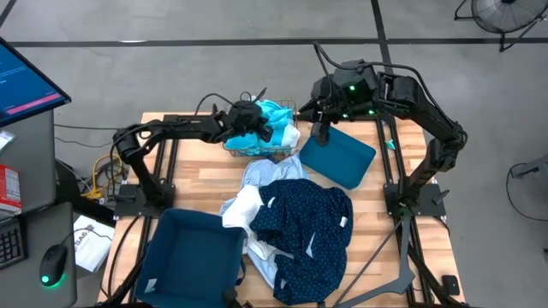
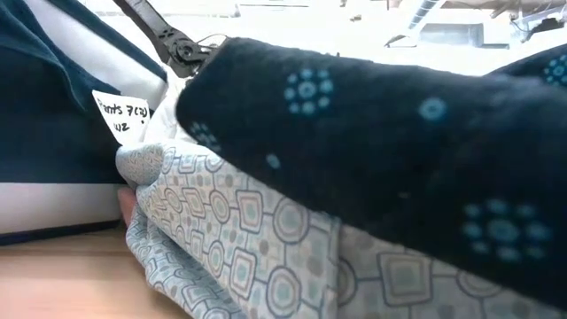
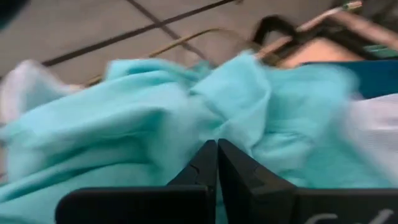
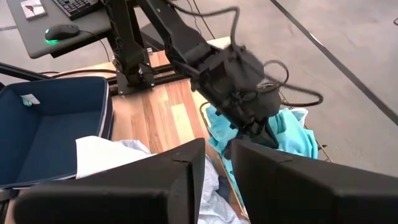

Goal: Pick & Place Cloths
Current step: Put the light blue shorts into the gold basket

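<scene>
Crumpled turquoise cloth (image 3: 155,106) in wire basket (image 1: 235,147), left gripper (image 1: 261,128) jaws pressed together above it, right gripper (image 4: 214,163) jaws narrowly parted

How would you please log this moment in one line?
left gripper: shut over turquoise cloth in wire basket | right gripper: slightly open, high above table

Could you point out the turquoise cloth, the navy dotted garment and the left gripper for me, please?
turquoise cloth (image 3: 143,130): left wrist view, on its bunched folds.
navy dotted garment (image 1: 304,222): high view, middle of the spread fabric.
left gripper (image 3: 217,163): left wrist view, where the closed fingertips meet.
</scene>
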Controlling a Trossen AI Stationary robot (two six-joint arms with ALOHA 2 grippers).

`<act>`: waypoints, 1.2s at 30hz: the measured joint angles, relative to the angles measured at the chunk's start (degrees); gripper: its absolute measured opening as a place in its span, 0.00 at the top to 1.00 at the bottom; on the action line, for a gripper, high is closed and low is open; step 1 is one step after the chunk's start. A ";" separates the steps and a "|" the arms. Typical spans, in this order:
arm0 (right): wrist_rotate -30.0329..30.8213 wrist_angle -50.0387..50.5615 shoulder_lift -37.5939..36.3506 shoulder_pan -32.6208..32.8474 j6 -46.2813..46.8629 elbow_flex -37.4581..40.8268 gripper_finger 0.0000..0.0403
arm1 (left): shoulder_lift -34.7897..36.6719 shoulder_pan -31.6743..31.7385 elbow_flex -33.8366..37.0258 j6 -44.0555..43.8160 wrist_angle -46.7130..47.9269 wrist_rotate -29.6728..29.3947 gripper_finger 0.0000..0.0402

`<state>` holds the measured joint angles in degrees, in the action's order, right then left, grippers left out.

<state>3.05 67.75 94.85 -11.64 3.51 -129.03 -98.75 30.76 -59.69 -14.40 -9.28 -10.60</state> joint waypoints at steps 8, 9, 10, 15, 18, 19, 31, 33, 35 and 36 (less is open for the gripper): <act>0.00 -0.07 0.00 0.00 -0.46 0.00 0.81 | 10.86 -2.00 -1.56 10.67 0.55 7.47 1.00; -0.02 -0.18 0.00 0.00 -0.46 0.00 0.81 | 11.80 -1.83 -1.86 11.01 2.13 7.56 1.00; 0.00 -0.24 0.02 0.00 -0.46 0.00 0.81 | 12.30 -1.49 -2.40 11.08 3.71 7.64 1.00; -0.02 -0.32 0.01 -0.11 -0.49 0.00 0.81 | 9.32 2.39 -3.79 1.92 13.59 12.04 1.00; -0.01 -0.52 0.01 -0.11 -0.50 0.00 0.81 | 6.48 3.42 -4.26 -2.05 14.44 13.65 1.00; 0.00 -0.51 0.01 -0.11 -0.48 0.00 0.81 | 5.31 3.39 -4.27 -2.43 14.25 13.64 1.00; 0.00 -0.45 0.00 0.81 0.07 0.00 0.81 | -0.79 1.78 -6.14 -4.31 14.77 8.05 1.00; 0.00 -0.44 0.02 1.11 0.04 0.00 0.81 | 0.17 1.84 -6.11 -3.71 14.75 10.05 1.00; 0.00 -0.44 0.02 1.12 0.04 0.00 0.81 | 2.22 1.72 -6.11 -3.25 14.29 12.06 1.00; 0.00 -0.44 0.00 1.12 0.03 0.00 0.81 | 3.31 1.40 -6.13 -2.16 14.30 12.54 1.00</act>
<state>3.05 67.31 94.85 -10.52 3.54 -129.03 -95.44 32.17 -65.81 -16.56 5.03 1.94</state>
